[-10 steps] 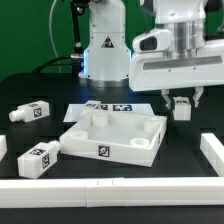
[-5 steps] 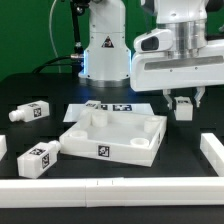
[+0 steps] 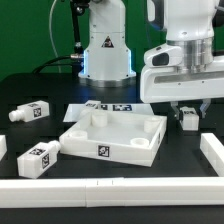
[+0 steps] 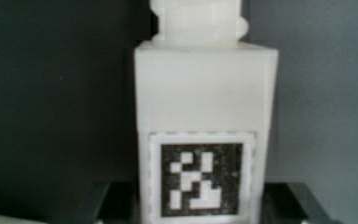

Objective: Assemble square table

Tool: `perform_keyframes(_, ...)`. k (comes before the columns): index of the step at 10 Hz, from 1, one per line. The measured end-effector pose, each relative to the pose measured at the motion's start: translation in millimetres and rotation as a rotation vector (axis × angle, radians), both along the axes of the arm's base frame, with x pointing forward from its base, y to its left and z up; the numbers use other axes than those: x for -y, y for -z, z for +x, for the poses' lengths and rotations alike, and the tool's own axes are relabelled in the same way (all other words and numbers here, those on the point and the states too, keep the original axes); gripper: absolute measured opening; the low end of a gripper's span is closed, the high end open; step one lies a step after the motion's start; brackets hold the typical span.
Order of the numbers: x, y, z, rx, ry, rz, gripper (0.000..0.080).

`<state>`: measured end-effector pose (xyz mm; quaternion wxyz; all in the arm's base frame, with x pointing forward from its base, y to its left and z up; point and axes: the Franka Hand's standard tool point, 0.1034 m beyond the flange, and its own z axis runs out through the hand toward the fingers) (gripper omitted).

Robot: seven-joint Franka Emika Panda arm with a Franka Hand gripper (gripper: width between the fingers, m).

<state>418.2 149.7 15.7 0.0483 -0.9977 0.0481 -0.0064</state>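
The gripper (image 3: 188,112) is closed at a narrow width on one short white leg (image 3: 188,120), just off the far right corner of the square tabletop slab (image 3: 112,140), as the exterior view shows it. The wrist view gives the reason for the hold. The leg (image 4: 197,110) hangs lengthwise between the jaws with its tag facing the camera and its narrower stub at the far end, an attitude that seems meant for laying the leg flat on the table. Whether the leg is clear of the table or just touching it is hard to judge from this angle. The slab lies rim up with its round corner sockets (image 3: 139,143) open and unfilled, so no leg looks fitted yet. Two more legs lie on their sides off the slab's other side, one (image 3: 30,112) toward the back and one (image 3: 36,158) near its front corner. The marker board (image 3: 108,107) lies just behind the slab, and the border rails (image 3: 110,190) run along the table's front and beside the slab's right. Between the held leg and the nearest socket only the slab's raised rim stands in the way.
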Motion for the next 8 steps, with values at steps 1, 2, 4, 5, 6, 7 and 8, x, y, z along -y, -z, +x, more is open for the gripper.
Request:
perform_keyframes(1,0.1,0.0,0.0,0.000,0.000,0.000,0.0284)
perform_keyframes(2,0.0,0.0,0.0,0.000,0.000,0.000,0.0284)
perform_keyframes(4,4.0,-9.3,1.0,-0.022,0.003,0.001,0.0398)
perform_keyframes(5,11.1,-26.0,5.0,-0.045,0.009,0.004,0.0538)
perform_keyframes(6,22.3,-47.2,15.0,-0.060,0.018,0.009,0.0626)
perform_keyframes(7,36.4,-58.6,25.8,-0.055,-0.012,0.016,0.0626)
perform_keyframes(8,55.7,-63.8,38.2,-0.043,-0.004,0.022,0.0646)
